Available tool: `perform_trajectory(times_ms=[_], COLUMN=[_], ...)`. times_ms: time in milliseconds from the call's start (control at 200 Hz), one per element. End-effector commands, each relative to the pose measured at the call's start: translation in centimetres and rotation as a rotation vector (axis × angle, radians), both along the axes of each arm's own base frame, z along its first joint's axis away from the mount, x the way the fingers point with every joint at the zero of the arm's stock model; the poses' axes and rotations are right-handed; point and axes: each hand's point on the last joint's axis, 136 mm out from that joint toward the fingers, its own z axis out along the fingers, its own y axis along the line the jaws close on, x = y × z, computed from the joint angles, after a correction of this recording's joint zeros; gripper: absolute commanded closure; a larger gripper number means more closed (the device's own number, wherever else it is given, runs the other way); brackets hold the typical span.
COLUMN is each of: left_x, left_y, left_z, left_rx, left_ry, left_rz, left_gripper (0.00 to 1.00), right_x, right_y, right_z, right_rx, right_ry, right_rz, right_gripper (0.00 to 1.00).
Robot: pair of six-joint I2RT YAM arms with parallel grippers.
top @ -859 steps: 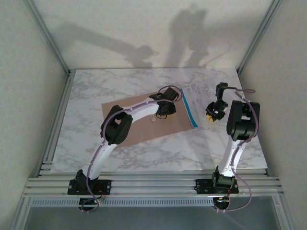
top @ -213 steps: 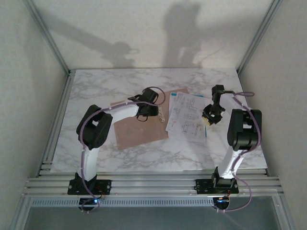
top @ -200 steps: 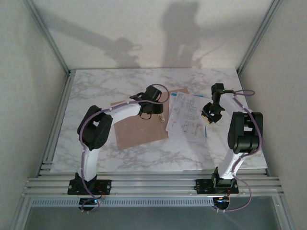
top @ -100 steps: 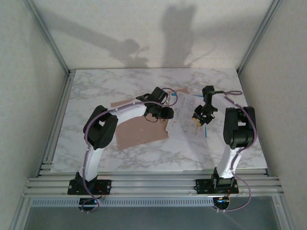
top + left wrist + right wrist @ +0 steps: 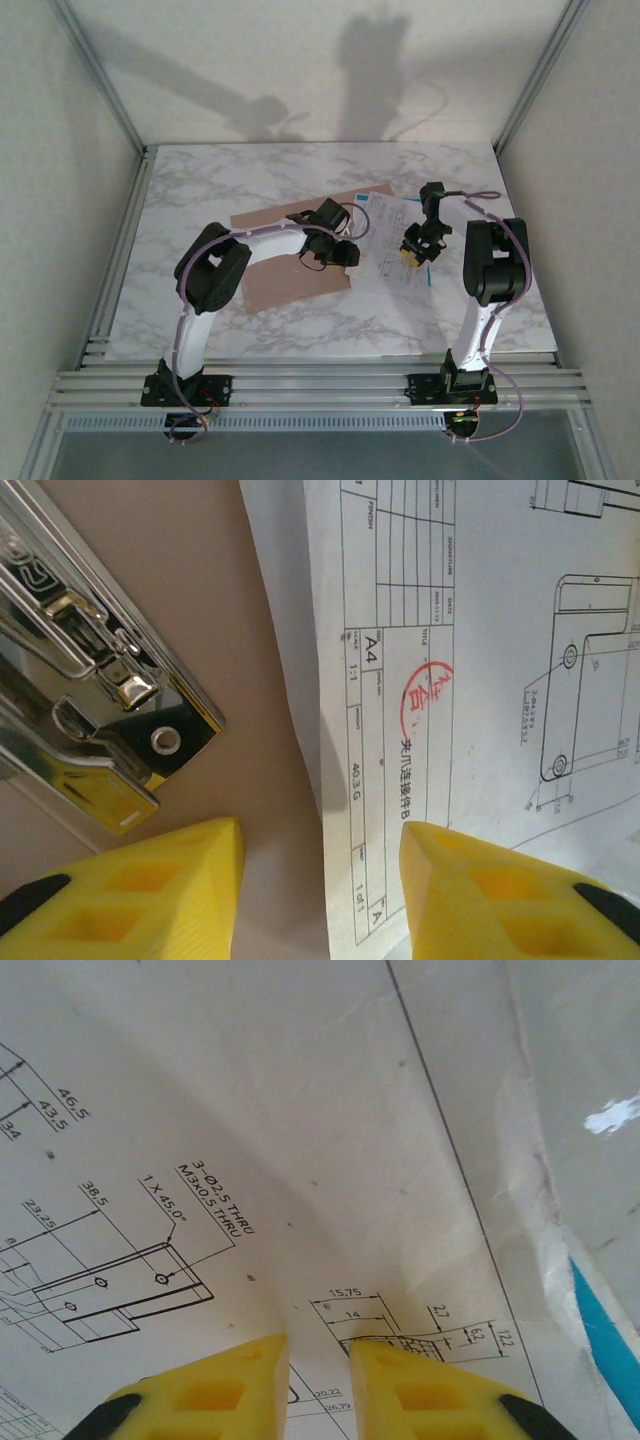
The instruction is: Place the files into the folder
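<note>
The pinkish-tan folder (image 5: 285,285) lies open left of centre on the table. The files (image 5: 385,240), white sheets with line drawings, overlap its right edge; one has a blue strip (image 5: 426,281). My left gripper (image 5: 347,252) hovers open over that overlap. In the left wrist view its yellow fingers (image 5: 150,880) straddle the files' (image 5: 480,660) left edge on the folder (image 5: 160,540). My right gripper (image 5: 410,255) presses down on the files (image 5: 300,1110), its fingers (image 5: 215,1390) nearly together with the paper beneath them. The blue strip (image 5: 605,1345) runs at the right.
A shiny metal clip (image 5: 110,710) is fixed to the folder's inner leaf just left of the sheets' edge. Marble tabletop (image 5: 250,180) lies bare behind and in front of the papers. Grey walls and aluminium posts (image 5: 100,80) ring the table.
The right gripper has slid left with the files, bringing them over the folder's right edge. The left gripper has swung towards the front, to the files' left edge.
</note>
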Motion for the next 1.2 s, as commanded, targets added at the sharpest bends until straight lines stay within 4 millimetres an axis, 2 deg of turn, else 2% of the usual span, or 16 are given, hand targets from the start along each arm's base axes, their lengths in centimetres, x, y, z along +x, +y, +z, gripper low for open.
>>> perform_trajectory(times_ms=[0,170,611,906,976,1192], left_x=[-0.8,-0.4,-0.2,0.1,0.2,0.4], left_y=[-0.4,-0.7,-0.6,-0.5,-0.5,-0.3], left_z=[1.4,2.1,2.4,3.0,3.5,5.0], left_rx=[-0.019,-0.032,-0.024,-0.014,-0.016,-0.041], left_ry=[-0.019,-0.035,-0.038,-0.048,-0.054,-0.062], left_rz=[-0.012,0.004,0.008,0.020,0.027,0.060], left_gripper=[0.56,0.65,0.85,1.00,1.00,1.00], right_x=[-0.6,-0.7,-0.4,0.3,0.7,2.2], right_y=[-0.3,-0.3,0.0,0.2,0.3,0.2], right_z=[-1.1,-1.1,-1.1,-0.3,0.3,3.2], right_rx=[-0.021,-0.024,-0.013,-0.009,-0.005,-0.015], right_ry=[0.048,0.049,0.041,0.017,-0.004,-0.100], right_rz=[0.014,0.013,0.011,0.017,0.021,0.029], right_gripper=[0.76,0.76,0.76,0.76,0.71,0.45])
